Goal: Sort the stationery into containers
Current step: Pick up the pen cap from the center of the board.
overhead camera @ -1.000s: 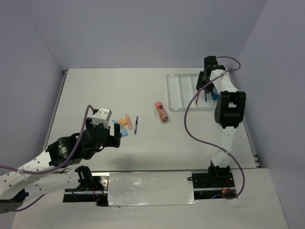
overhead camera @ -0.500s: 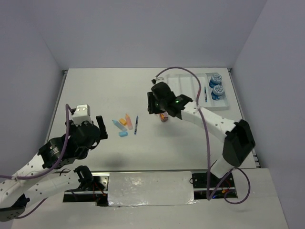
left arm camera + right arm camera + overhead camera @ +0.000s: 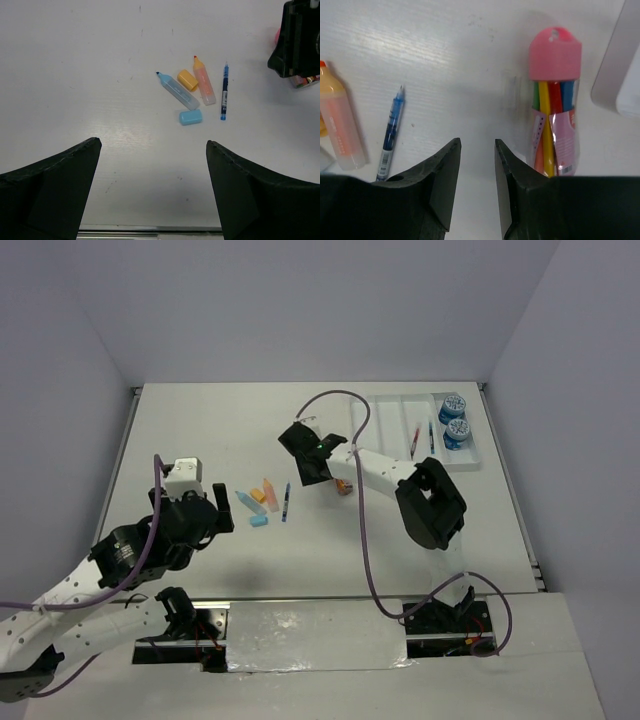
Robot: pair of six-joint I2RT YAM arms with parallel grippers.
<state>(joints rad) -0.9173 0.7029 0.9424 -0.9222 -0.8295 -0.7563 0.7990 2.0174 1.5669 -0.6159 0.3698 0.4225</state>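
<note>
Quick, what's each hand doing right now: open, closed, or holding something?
Left hand: wide open, empty.
Right hand: open by a narrow gap, nothing between its fingers.

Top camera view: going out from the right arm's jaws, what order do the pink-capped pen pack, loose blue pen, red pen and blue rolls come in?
1. Pink-capped pen pack, just beside them, partly hidden.
2. Loose blue pen, lying to their left.
3. Red pen, in the tray on the right.
4. Blue rolls, in the tray's far-right compartment.
</note>
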